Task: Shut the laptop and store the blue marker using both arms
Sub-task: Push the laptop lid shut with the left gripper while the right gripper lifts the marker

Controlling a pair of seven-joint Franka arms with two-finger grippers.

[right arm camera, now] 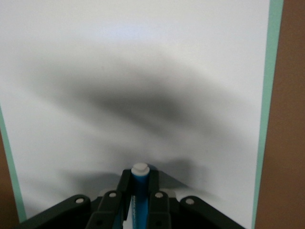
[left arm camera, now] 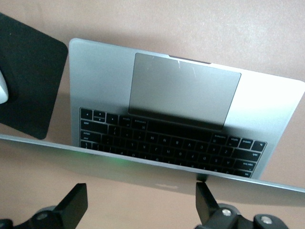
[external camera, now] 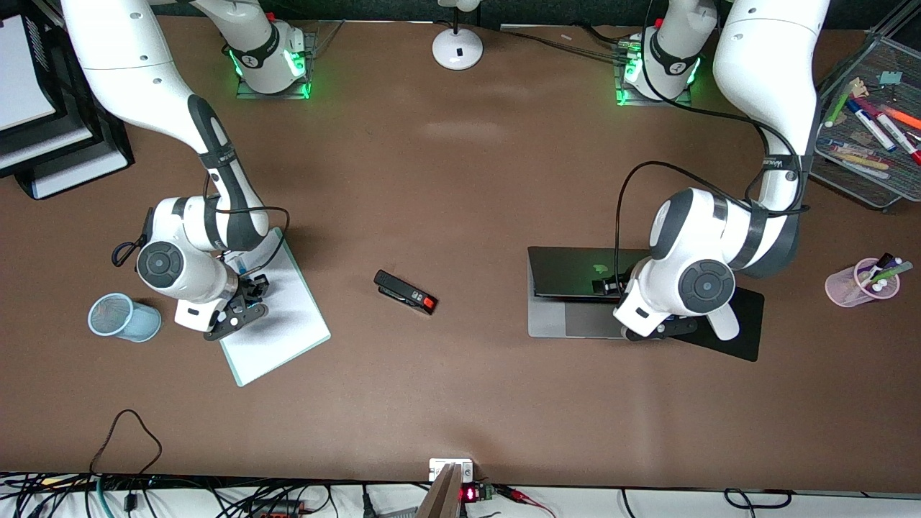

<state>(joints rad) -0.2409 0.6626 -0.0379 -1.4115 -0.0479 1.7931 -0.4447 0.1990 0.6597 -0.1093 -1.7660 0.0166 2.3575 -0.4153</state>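
Note:
The silver-grey laptop (external camera: 568, 316) sits toward the left arm's end of the table, its dark lid (external camera: 575, 272) tilted partway down over the keys. In the left wrist view its keyboard and trackpad (left arm camera: 183, 88) show past the lid's edge. My left gripper (external camera: 658, 329) is over the laptop's lid and is open and empty in the left wrist view (left arm camera: 140, 205). My right gripper (external camera: 248, 302) is just above a white pad (external camera: 277, 316). In the right wrist view (right arm camera: 140, 183) it is shut on the blue marker (right arm camera: 140, 193), whose white end sticks out past the fingertips.
A blue mesh cup (external camera: 122, 316) lies beside the right gripper. A black stapler (external camera: 405, 293) lies mid-table. A black mousepad (external camera: 745, 320) sits under the left arm. A pink cup of pens (external camera: 863, 284) and a mesh tray of markers (external camera: 856, 183) are at the left arm's end.

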